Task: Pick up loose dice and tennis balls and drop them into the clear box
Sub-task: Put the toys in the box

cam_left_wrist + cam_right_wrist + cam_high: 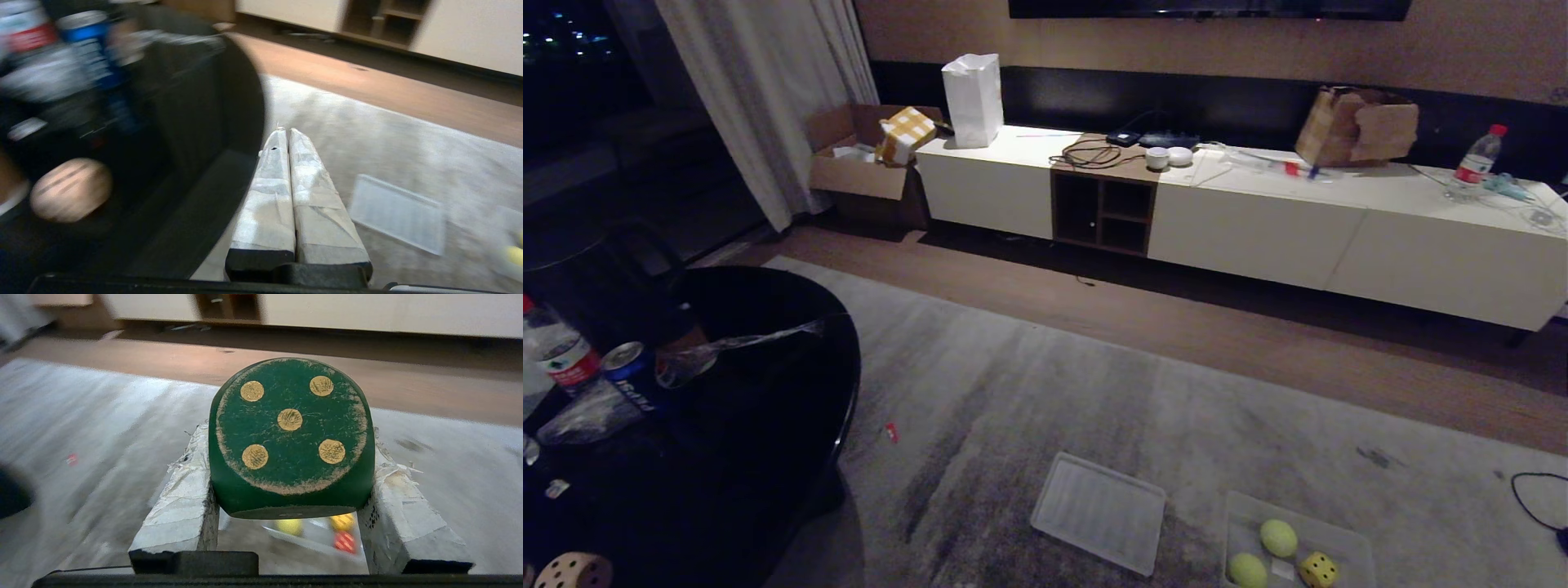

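My right gripper [288, 457] is shut on the dark green die [291, 428], whose five gold pips face the camera. Below it, blurred, a tennis ball [289, 526], a yellow die [342, 522] and a red die [345, 541] lie in the clear box [282, 540]. In the head view the clear box [1349, 541] sits on the rug at the bottom right, holding two tennis balls [1278, 537] [1247, 569] and the yellow die [1317, 569]. A beige die [574, 572] rests on the black table. My left gripper [287, 131] is shut and empty, beside that table.
The flat ribbed lid [1098, 510] lies on the rug left of the box. The round black table [792, 384] carries a water bottle [560, 351], a blue can [629, 376] and plastic wrap. A long white cabinet [1258, 220] lines the far wall. A black cable [1535, 498] lies at right.
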You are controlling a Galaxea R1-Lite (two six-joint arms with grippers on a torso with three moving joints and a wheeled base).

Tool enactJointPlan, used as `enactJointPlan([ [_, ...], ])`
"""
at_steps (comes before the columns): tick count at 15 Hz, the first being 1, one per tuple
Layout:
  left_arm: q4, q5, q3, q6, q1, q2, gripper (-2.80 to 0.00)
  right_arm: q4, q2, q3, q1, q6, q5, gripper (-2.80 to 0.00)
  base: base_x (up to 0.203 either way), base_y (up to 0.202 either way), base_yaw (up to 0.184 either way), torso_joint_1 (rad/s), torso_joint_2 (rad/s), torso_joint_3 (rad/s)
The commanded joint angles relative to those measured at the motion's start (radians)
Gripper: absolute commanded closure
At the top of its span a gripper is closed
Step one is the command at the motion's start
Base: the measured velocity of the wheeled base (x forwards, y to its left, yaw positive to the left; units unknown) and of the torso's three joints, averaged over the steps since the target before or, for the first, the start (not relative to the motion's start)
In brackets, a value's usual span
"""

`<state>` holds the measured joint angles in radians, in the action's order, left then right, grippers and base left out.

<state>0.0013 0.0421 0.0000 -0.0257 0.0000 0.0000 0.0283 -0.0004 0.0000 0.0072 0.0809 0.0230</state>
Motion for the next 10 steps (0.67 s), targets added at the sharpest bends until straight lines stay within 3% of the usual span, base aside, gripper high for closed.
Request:
enactJointPlan([
  [1, 0.0, 0.001, 0.002, 0.0, 0.002, 0.002, 0.0, 0.001, 0.002, 0.011, 0.0, 0.002, 0.002, 0.0, -0.005, 0.008, -0.16, 0.002, 0.0, -0.002],
  [7, 0.0, 0.0, 0.002, 0.0, 0.001, 0.002, 0.0, 0.001, 0.002, 0.012, 0.0, 0.0, 0.002, 0.0, 0.0, 0.008, -0.152, 0.002, 0.0, 0.002],
  [10, 0.0, -0.002, 0.002, 0.0, 0.0, 0.002, 0.0, 0.001, 0.001, 0.011, 0.0, 0.0, 0.0, 0.0, 0.0, 0.001, -0.021, 0.002, 0.0, -0.001],
])
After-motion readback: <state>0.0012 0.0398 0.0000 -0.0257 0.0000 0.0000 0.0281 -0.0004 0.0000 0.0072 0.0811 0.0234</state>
